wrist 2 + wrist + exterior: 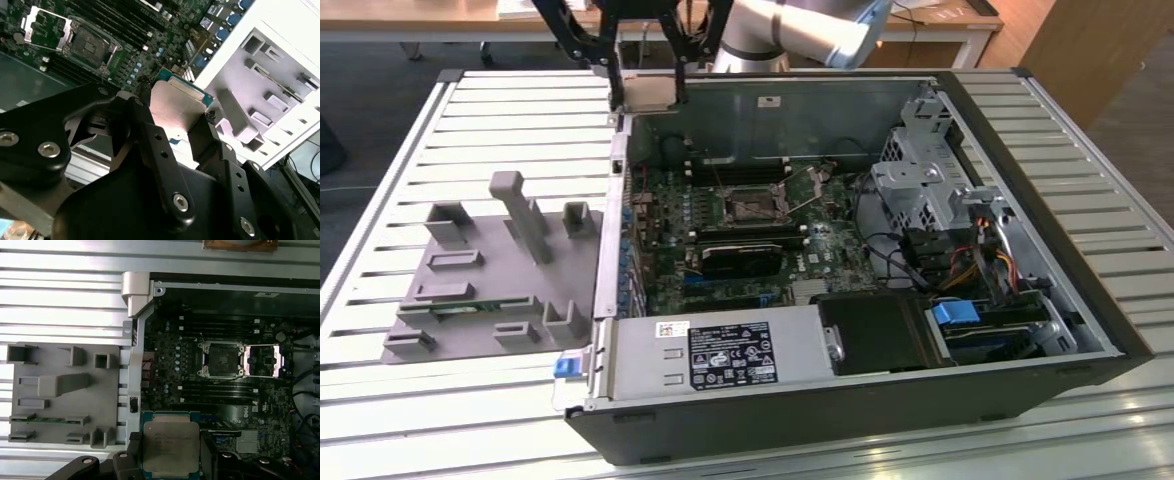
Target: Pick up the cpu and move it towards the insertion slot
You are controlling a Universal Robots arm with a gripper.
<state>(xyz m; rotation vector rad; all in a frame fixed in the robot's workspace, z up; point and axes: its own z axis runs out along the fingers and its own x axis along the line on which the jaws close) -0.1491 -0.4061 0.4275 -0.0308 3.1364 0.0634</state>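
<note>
Slatted white table [520,120] carries the open black computer case [1067,260]; my black pincer [650,75] hangs over its rear wall. In the second wrist view my pincer pinches the flat silvery square cpu [175,107]. In the first wrist view the metal-framed insertion slot [220,359] lies well apart (a tilted chip could slip).

black pincer [175,122] linkages with silver screws; grey arm [801,30] with blue cap.

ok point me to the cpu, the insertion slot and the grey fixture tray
cpu [170,446], first wrist view, middle of its metal lid
insertion slot [220,359], first wrist view, dark centre of the socket
grey fixture tray [480,290], exterior view, flat base
</note>
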